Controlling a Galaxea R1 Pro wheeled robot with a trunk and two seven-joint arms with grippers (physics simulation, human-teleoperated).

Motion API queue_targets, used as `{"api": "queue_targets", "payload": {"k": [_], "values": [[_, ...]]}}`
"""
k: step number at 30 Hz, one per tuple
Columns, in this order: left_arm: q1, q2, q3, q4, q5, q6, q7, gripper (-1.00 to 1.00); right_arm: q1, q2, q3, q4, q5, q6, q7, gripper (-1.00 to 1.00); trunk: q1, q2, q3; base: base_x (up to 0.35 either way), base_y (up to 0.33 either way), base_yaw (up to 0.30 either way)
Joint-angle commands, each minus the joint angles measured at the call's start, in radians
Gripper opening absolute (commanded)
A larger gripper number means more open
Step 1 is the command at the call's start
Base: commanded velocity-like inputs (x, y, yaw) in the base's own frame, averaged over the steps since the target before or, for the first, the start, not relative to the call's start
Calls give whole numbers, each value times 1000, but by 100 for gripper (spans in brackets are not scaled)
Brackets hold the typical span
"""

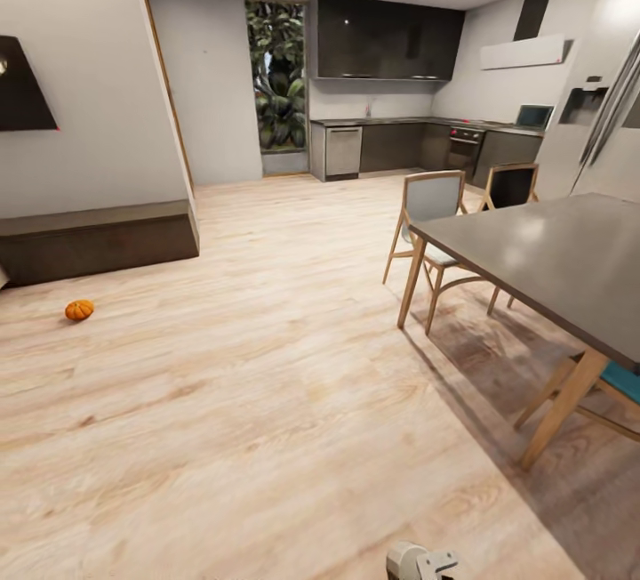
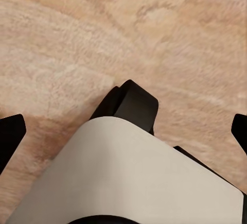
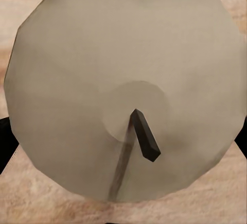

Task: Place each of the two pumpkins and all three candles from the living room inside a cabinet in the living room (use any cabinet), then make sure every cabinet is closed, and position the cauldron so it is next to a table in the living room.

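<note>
The cabinet [image 1: 98,242] runs off the head view's edge at nine o'clock, its drawer fronts too dark to separate. The dining table [image 1: 551,260] is cut at three o'clock and hides most of a teal-seated chair [image 1: 613,384]. In the right wrist view, the candle [image 3: 123,80] covers the right gripper's fingertips; dark slivers show at both edges.

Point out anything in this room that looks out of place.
One small orange pumpkin lies by itself on the bare wood floor, a short way in front of the low dark cabinet, which looks closed. Nothing else stands out.
</note>
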Motion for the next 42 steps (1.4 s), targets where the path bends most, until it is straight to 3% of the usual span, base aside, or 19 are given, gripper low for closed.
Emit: {"api": "queue_targets", "payload": {"k": [1, 15, 42], "values": [[0, 0, 0, 0, 0, 0, 0, 100, 0, 0, 0, 1, 0, -1, 0, -100, 0, 0, 0, 0, 0, 284], [0, 0, 0, 0, 0, 0, 0, 100, 0, 0, 0, 4, 4, -3, -2, -100, 0, 0, 0, 17, 0, 294], [0, 0, -1, 0, -1, 0, -1, 100, 0, 2, 0, 6, 8, -4, -2, -100, 0, 0, 0, 275, 0, 295]]}}
